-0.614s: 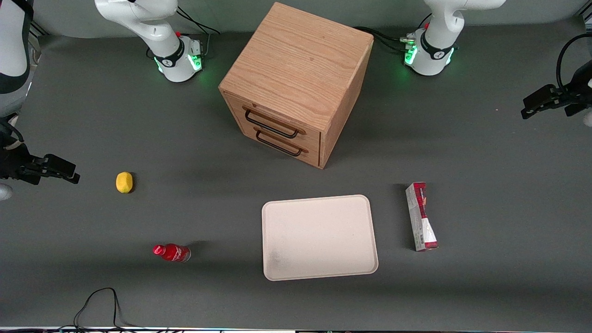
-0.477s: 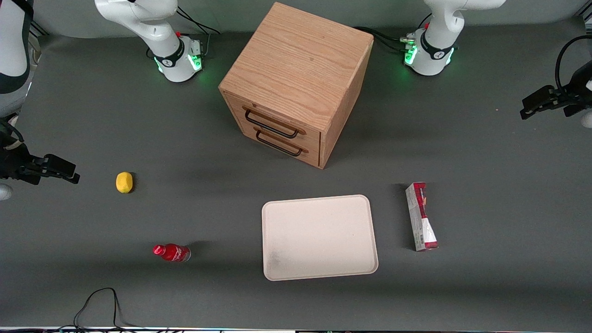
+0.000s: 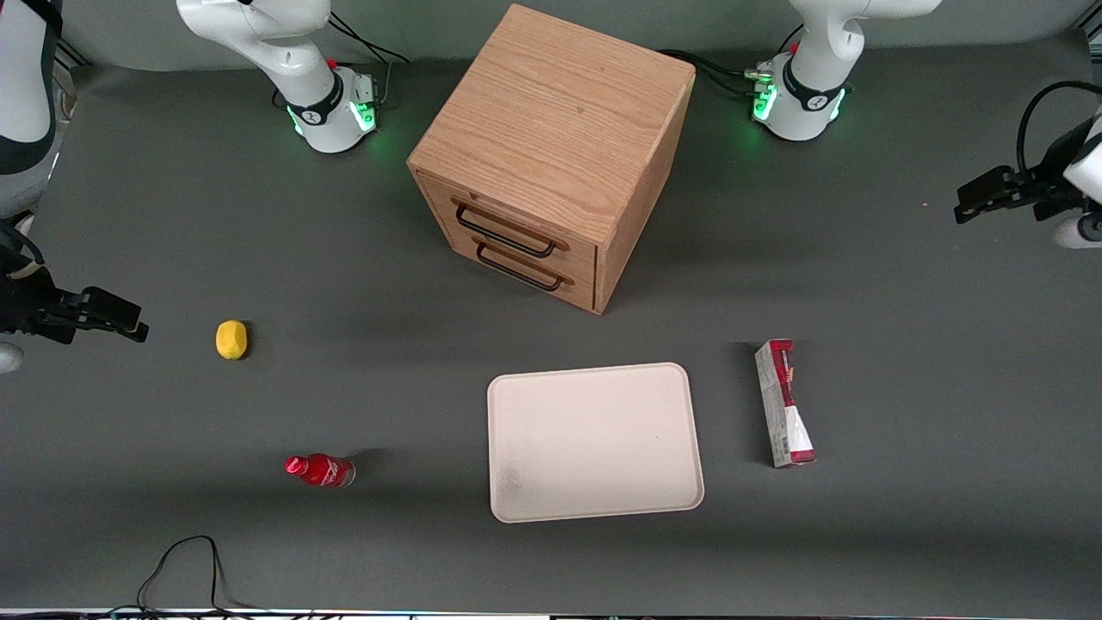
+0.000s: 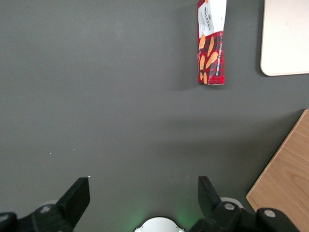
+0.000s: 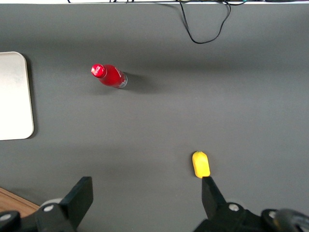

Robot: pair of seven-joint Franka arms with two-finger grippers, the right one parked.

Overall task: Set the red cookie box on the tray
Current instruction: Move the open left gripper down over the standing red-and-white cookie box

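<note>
The red cookie box point(image 3: 783, 402) lies flat on the grey table beside the tray point(image 3: 594, 441), toward the working arm's end. It also shows in the left wrist view point(image 4: 211, 42), red plaid with a white end. The tray is cream-white and bare; a corner of it shows in the left wrist view point(image 4: 286, 36). My left gripper point(image 3: 977, 200) hangs high near the working arm's end of the table, farther from the front camera than the box and well apart from it. It is open and empty, with both black fingers point(image 4: 77, 197) spread wide over bare table.
A wooden two-drawer cabinet point(image 3: 551, 155) stands farther from the front camera than the tray; its edge shows in the left wrist view point(image 4: 287, 186). A small red bottle point(image 3: 320, 470) and a yellow lemon point(image 3: 231, 338) lie toward the parked arm's end. A black cable point(image 3: 185, 568) loops at the near edge.
My left gripper has shifted slightly down and toward the table's middle. The box, the tray and everything else are unmoved.
</note>
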